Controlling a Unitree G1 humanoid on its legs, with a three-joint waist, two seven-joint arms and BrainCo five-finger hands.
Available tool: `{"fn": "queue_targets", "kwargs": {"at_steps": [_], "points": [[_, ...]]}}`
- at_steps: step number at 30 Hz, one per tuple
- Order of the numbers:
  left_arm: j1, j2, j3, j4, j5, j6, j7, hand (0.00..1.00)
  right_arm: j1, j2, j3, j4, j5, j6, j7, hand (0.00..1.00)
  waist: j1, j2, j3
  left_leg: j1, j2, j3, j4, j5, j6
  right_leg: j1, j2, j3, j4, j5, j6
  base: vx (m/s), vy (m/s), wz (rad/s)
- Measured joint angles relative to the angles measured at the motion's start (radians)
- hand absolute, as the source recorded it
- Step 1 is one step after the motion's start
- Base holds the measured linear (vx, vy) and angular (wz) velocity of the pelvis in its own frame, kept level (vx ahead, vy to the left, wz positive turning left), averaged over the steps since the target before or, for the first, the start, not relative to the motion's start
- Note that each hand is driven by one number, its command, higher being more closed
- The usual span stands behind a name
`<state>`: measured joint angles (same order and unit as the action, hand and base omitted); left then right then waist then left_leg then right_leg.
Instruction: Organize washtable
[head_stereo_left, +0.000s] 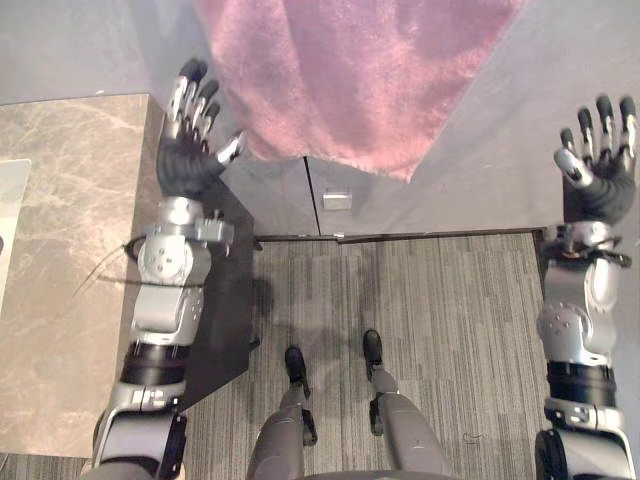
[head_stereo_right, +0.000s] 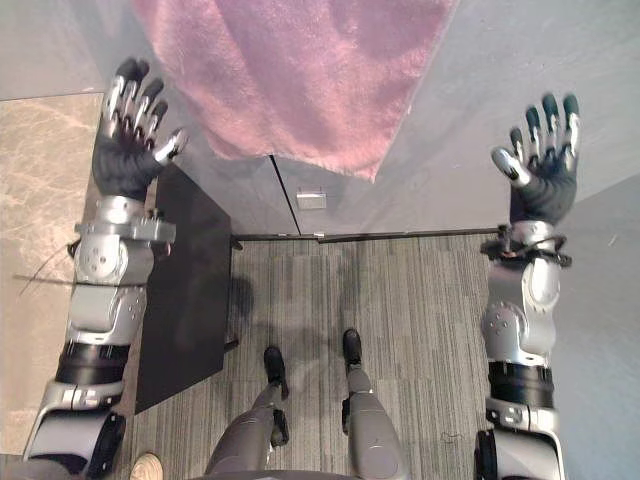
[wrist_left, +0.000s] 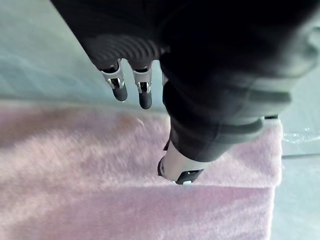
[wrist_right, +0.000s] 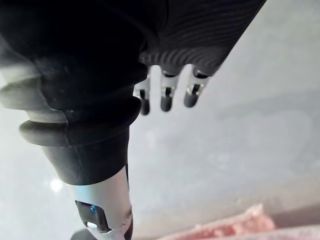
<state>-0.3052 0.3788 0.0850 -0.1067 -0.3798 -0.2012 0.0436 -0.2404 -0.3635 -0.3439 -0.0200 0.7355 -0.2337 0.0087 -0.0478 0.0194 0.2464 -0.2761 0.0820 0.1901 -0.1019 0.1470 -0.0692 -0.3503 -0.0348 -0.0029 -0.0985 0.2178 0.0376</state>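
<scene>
Showing fluffy pink towel (head_stereo_left: 350, 70), veined marble countertop (head_stereo_left: 60, 260)

You have a pale grey wall (head_stereo_left: 90, 50) ahead of you, running across the far side of the scene. A pink fluffy towel (head_stereo_left: 350, 70) hangs on it, its lower edge slanting down to a corner on your right. At the wall's foot, grey striped carpet covers the floor (head_stereo_left: 450, 330). On your left a beige marbled surface (head_stereo_left: 60, 260) sits beside a dark panel (head_stereo_left: 228, 300).
</scene>
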Motion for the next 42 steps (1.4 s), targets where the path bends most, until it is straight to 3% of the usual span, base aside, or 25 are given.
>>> {"fn": "queue_targets", "kwargs": {"at_steps": [10, 13, 18, 21, 29, 33, 36, 38, 40, 42], "points": [[0.359, -0.155, 0.119, -0.074, -0.002, 0.008, -0.088, 0.00, 0.295, 0.180, -0.152, -0.076, 0.000, 0.006, 0.026, 0.00, -0.001, 0.011, -0.026, 0.054, 0.000, -0.021, 0.000, -0.014, 0.000, 0.069, -0.002, -0.027, -0.001, -0.030, -0.001, 0.00, 0.012, 0.08], [0.401, -0.227, 0.127, -0.073, -0.002, 0.012, -0.086, 0.00, 0.367, 0.269, -0.177, -0.077, 0.000, 0.011, 0.036, 0.00, -0.005, 0.010, -0.064, 0.075, 0.002, -0.022, -0.001, -0.022, -0.001, 0.092, -0.002, -0.030, -0.001, -0.038, 0.006, 0.02, -0.001, 0.00], [0.488, -0.353, 0.117, -0.033, -0.005, 0.023, -0.084, 0.00, 0.488, 0.447, -0.214, -0.076, 0.001, 0.016, 0.015, 0.00, -0.038, 0.011, -0.112, 0.134, 0.005, -0.022, -0.001, -0.041, -0.001, 0.150, -0.002, -0.028, -0.001, -0.057, 0.014, 0.05, 0.005, -0.01], [0.535, -0.377, 0.093, 0.013, -0.001, 0.032, -0.085, 0.00, 0.551, 0.450, -0.216, -0.073, 0.002, 0.021, 0.011, 0.00, -0.050, 0.013, -0.139, 0.153, 0.005, -0.015, -0.001, -0.049, 0.001, 0.167, -0.005, -0.021, 0.000, -0.062, 0.018, 0.05, 0.011, -0.04], [0.591, -0.414, 0.012, 0.080, -0.001, 0.045, -0.086, 0.00, 0.619, 0.456, -0.195, -0.069, 0.007, 0.022, -0.007, 0.00, -0.050, 0.009, -0.183, 0.196, 0.006, -0.004, -0.001, -0.056, 0.000, 0.209, -0.005, -0.021, 0.000, -0.068, 0.020, 0.00, 0.001, -0.01], [0.640, -0.435, -0.036, 0.141, -0.001, 0.045, -0.085, 0.00, 0.686, 0.476, -0.106, -0.014, 0.010, 0.021, -0.015, 0.00, -0.046, 0.008, -0.196, 0.213, 0.009, 0.008, -0.001, -0.061, 0.003, 0.222, -0.003, -0.017, 0.000, -0.068, 0.021, 0.00, 0.008, -0.05], [0.660, -0.443, -0.052, 0.213, 0.004, 0.046, -0.085, 0.00, 0.714, 0.484, -0.041, 0.058, 0.001, 0.024, -0.026, 0.00, -0.043, 0.005, -0.203, 0.216, 0.018, 0.032, -0.001, -0.066, 0.004, 0.223, 0.000, -0.017, 0.000, -0.080, 0.038, -0.02, 0.003, -0.20], [0.661, -0.452, -0.056, 0.308, 0.018, 0.048, -0.085, 0.00, 0.723, 0.485, -0.016, 0.128, -0.018, 0.026, -0.032, 0.00, -0.021, 0.013, -0.212, 0.218, 0.039, 0.059, -0.001, -0.070, 0.006, 0.220, 0.017, -0.019, 0.002, -0.108, 0.076, -0.02, -0.020, -0.31], [0.657, -0.452, -0.048, 0.373, 0.017, 0.050, -0.083, 0.00, 0.729, 0.485, -0.002, 0.186, -0.047, 0.025, -0.034, 0.00, -0.021, 0.001, -0.218, 0.223, 0.042, 0.060, -0.001, -0.070, 0.005, 0.207, 0.015, -0.018, 0.033, -0.107, 0.055, 0.01, -0.020, -0.02], [0.641, -0.445, -0.033, 0.525, 0.016, 0.058, -0.075, 0.00, 0.726, 0.484, 0.005, 0.352, -0.111, 0.026, -0.054, 0.00, -0.015, -0.012, -0.234, 0.240, 0.046, 0.067, -0.001, -0.070, 0.004, 0.220, 0.025, -0.026, 0.041, -0.112, 0.038, 0.05, -0.022, 0.07]]}}
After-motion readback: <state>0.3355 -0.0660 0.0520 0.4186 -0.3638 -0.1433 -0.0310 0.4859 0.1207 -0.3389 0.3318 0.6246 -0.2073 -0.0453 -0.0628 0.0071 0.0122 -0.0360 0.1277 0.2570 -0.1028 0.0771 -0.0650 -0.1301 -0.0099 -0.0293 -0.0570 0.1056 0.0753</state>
